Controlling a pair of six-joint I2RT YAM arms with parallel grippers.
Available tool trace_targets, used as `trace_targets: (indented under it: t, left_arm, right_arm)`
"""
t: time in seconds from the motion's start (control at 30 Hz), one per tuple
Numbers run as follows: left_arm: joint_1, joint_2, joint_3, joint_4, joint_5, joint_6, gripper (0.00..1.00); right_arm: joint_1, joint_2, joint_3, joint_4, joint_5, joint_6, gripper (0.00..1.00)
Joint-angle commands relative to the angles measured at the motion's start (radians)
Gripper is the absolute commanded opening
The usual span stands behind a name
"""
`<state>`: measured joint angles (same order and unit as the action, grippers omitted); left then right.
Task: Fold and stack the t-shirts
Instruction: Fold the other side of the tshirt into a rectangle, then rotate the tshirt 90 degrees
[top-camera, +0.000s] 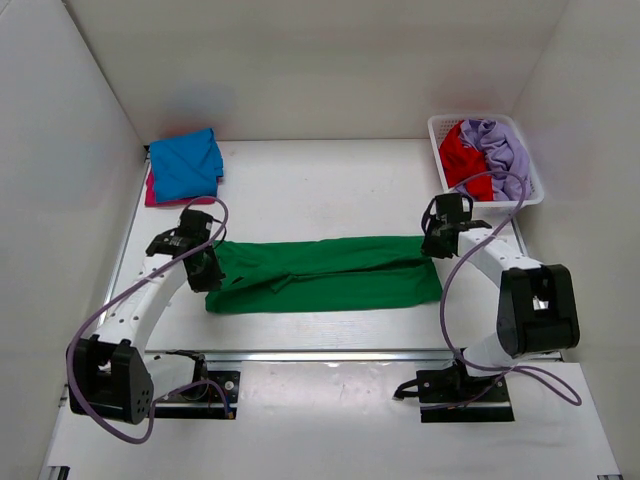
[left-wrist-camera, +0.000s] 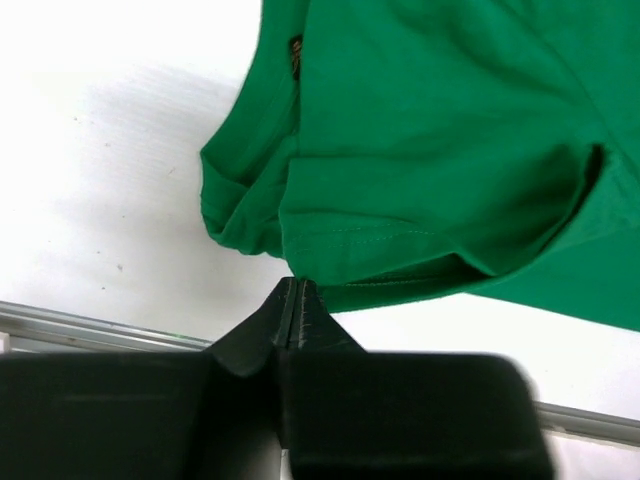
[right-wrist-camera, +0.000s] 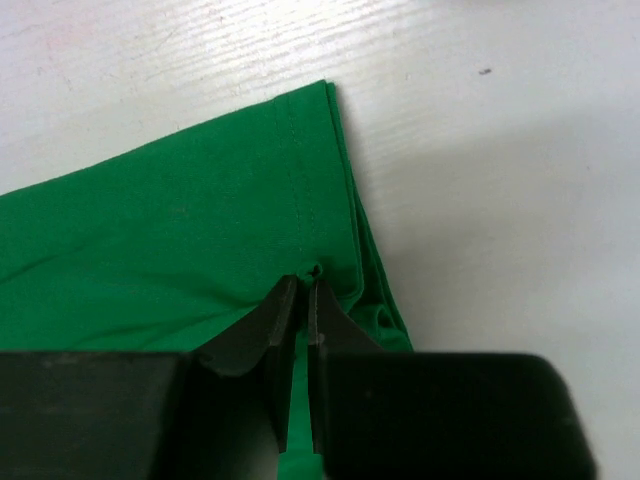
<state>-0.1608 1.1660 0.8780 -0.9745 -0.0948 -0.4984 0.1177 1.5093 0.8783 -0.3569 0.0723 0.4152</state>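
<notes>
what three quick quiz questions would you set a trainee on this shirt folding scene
1. True or false: the green t-shirt lies inside the white basket.
2. Which lies on the pink t-shirt? A) blue t-shirt B) yellow t-shirt C) black t-shirt
3. Fill in: the right gripper is shut on the ___ t-shirt.
Key: 1 false, it lies on the table; 2 A; 3 green.

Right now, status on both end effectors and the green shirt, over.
Left end effector shut, tips at hem of green t-shirt. Right end effector shut on its other end. Shirt lies flat in a long band between them. Nothing on it.
</notes>
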Motion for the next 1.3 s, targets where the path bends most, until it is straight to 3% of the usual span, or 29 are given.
trace_targets:
  t: [0.0,0.1,0.27,0.33,0.47,0.6,0.73,0.9,1.13,1.27]
  left_arm:
    - [0.000,-0.011,-0.022,0.039,-0.010,-0.015,0.12]
    - [0.000,-0.051,-0.019,0.045,-0.037,-0.041,0.24]
    - [0.059,-0.129,0.027,0.066,-0.083,-0.052,0.52]
    - [0.055,-0.129,0.035,0.072,-0.079,-0.045,0.54]
    - [-0.005,-0.033,0.030,0.117,-0.025,-0.055,0.42]
    - [-0.095,0.050,-0.028,0.175,-0.020,-0.103,0.39]
    - [-0.109,0.061,-0.108,0.270,0.009,-0.152,0.35]
    - [-0.137,0.136,-0.177,0.353,-0.146,-0.198,0.30]
    - [-0.198,0.360,-0.070,0.378,-0.316,-0.238,0.29]
    - [-0.177,0.493,0.036,0.427,-0.266,-0.236,0.28]
  right_arm:
    - [0.010,-0.057,-0.004,-0.034,0.064,0.031,0.03]
    - [0.008,-0.086,0.013,-0.068,0.070,0.034,0.20]
    - [-0.018,-0.144,0.062,-0.148,0.078,0.040,0.36]
    - [-0.026,-0.162,0.067,-0.133,0.038,0.017,0.40]
    - [0.003,-0.152,0.056,-0.024,-0.052,-0.055,0.36]
    - [0.040,-0.057,0.083,-0.002,-0.063,-0.079,0.34]
    - [0.080,0.040,0.079,0.041,-0.063,-0.102,0.35]
    - [0.097,0.114,0.061,0.064,-0.084,-0.087,0.34]
    - [0.152,0.097,0.018,-0.057,-0.034,-0.029,0.35]
    - [0.209,0.057,-0.015,-0.142,-0.002,0.026,0.36]
